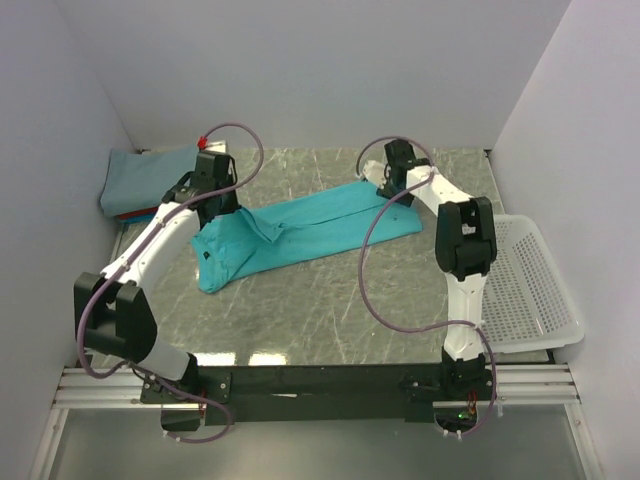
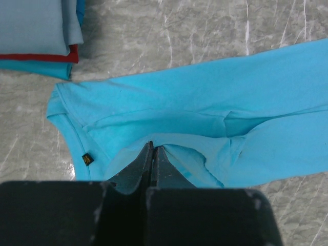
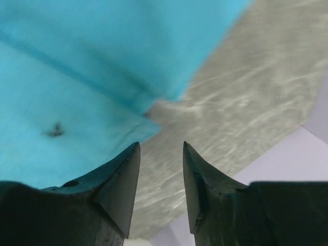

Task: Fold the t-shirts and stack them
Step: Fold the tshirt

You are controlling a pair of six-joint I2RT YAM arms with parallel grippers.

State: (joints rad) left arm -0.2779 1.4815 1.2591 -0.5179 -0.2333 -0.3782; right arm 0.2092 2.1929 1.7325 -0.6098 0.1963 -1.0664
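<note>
Currently the bright turquoise cotton t-shirt [image 1: 310,235] lies folded lengthwise across the middle of the top view. Left gripper [image 2: 152,149] is pressed together on 1 fabric fold near the collar. Right gripper [image 3: 160,154] stands spread and empty at the hem corner. Pulling from 1 end alone could skew the fold.
</note>
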